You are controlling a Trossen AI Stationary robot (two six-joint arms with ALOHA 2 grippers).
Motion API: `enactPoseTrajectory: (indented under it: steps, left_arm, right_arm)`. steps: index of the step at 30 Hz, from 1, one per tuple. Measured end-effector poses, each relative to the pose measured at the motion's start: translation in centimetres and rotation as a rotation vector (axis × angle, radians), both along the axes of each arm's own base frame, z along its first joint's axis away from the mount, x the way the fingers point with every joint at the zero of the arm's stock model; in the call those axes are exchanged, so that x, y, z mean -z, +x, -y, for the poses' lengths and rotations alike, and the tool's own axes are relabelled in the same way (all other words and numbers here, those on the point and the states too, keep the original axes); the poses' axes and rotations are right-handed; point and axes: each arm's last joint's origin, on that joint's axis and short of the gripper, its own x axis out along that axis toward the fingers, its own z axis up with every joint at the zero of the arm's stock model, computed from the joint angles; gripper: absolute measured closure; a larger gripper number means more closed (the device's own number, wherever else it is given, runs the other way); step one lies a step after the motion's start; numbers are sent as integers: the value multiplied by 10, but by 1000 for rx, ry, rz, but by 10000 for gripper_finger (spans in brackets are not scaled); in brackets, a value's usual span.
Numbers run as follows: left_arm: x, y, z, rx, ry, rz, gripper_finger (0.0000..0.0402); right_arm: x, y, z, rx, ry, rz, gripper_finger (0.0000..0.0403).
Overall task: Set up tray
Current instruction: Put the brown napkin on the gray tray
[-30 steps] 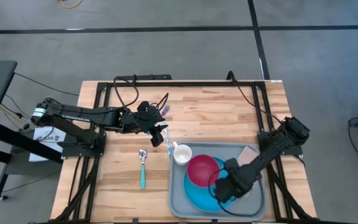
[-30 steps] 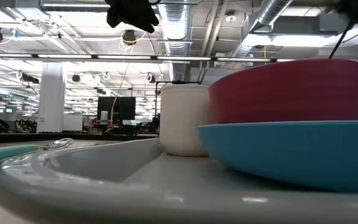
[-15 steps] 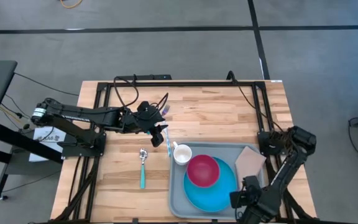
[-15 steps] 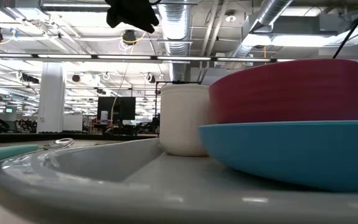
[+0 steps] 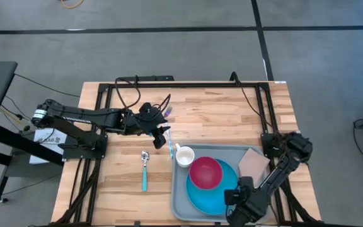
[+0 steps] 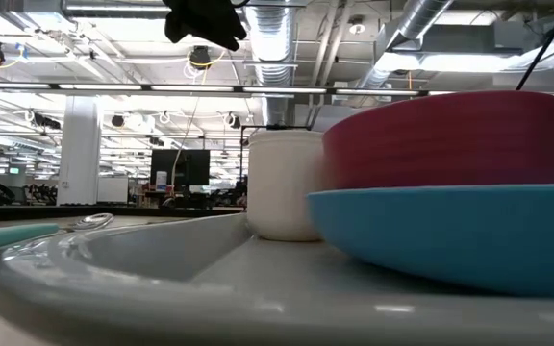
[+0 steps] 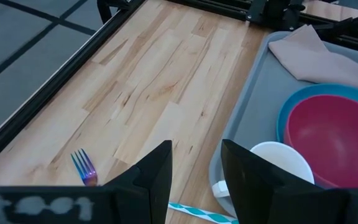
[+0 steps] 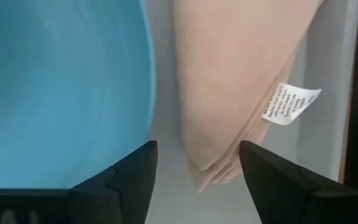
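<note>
Tray (image 5: 180,189) sits flat at the table's front right, rectangular, long axis left to right, carrying blue plate (image 5: 210,195), red bowl (image 5: 205,173), white cup (image 5: 184,156), folded napkin (image 5: 254,162). Right gripper (image 5: 237,203) low over the tray's front edge, fingers wide apart, empty. Left gripper (image 5: 162,135) hovers mid-table beside the tray's far-left corner, half-open, empty.

From my remote seat, the tray (image 5: 180,203) sits at the table's (image 5: 219,113) front right. On it, the plate (image 5: 229,192) holds the bowl (image 5: 205,173); the cup (image 5: 184,155) stands in the tray's back-left corner, the napkin (image 5: 254,162) in its back-right corner. Left of the tray's edge, the spoon (image 5: 145,170) lies on the table.
</note>
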Motion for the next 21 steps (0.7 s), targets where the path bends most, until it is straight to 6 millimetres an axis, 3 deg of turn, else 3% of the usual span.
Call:
enactPoseTrajectory:
  steps: [9, 17, 21]
  left_arm:
    - [0, 0, 0, 3, -3, -1, 274]
    - [0, 0, 0, 3, -3, -2, 274]
    - [0, 0, 0, 3, -3, -2, 274]
  right_arm:
    - [-10, -6, 0, 3, 23, -20, 184]
    - [-7, -20, -7, -43, -10, -44, 184]
    - [4, -21, -5, -46, -6, -14, 185]
